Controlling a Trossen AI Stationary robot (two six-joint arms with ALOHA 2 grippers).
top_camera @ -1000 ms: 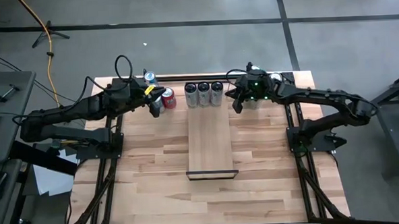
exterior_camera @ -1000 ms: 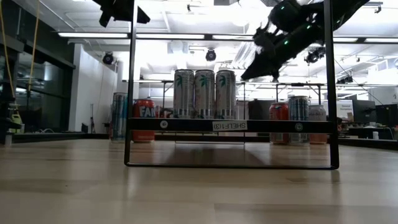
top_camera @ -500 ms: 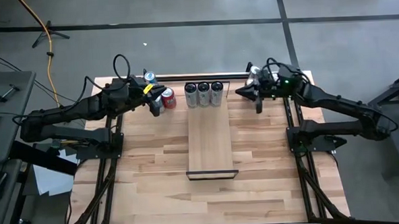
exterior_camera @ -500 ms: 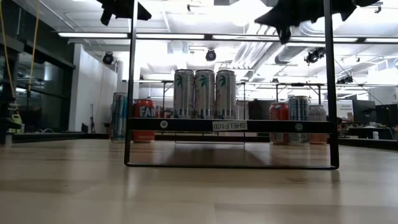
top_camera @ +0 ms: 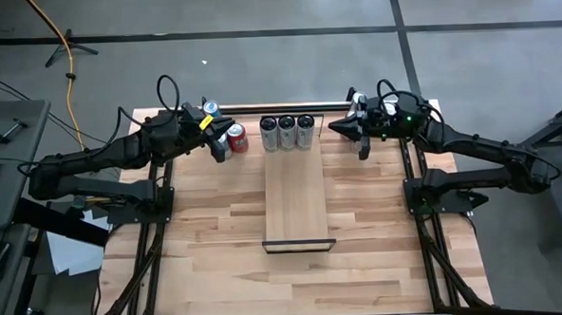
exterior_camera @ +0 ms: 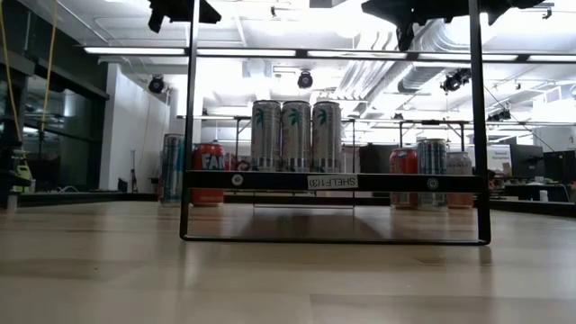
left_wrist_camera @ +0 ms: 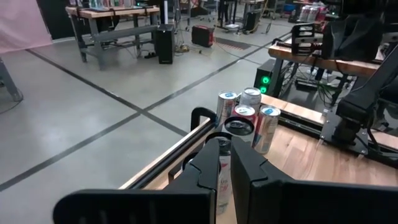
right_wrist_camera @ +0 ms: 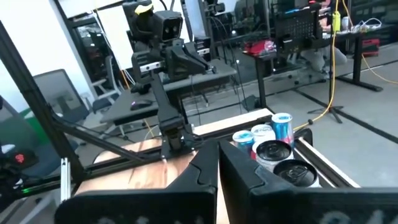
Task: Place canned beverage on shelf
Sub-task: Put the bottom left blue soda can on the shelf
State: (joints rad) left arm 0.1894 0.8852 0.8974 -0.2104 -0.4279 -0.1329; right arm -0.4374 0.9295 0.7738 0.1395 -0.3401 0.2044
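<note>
The shelf (top_camera: 295, 200) is a pale plank with a dark frame, lying lengthwise at the table's middle. Three silver cans (top_camera: 287, 132) stand upright in a row at its far end, also in the low view (exterior_camera: 295, 135). My left gripper (top_camera: 221, 149) hovers shut beside a red can (top_camera: 236, 139) standing on the table left of the shelf. My right gripper (top_camera: 337, 127) hovers shut, high, to the right of the three cans. Both wrist views show the shut fingers (left_wrist_camera: 227, 165) (right_wrist_camera: 217, 171) with nothing between them.
More cans stand on the table at the far edge: a silver-blue one (exterior_camera: 173, 168) and a red one (exterior_camera: 209, 162) to the left, and a red one (exterior_camera: 403, 162) and two silver ones (exterior_camera: 432, 157) to the right. The plank's near part (top_camera: 296, 214) is bare.
My right gripper has risen well above the cans and drawn back toward the table's right edge, tipping from slanting down to about level. It stays shut. The cans and the shelf have not moved.
</note>
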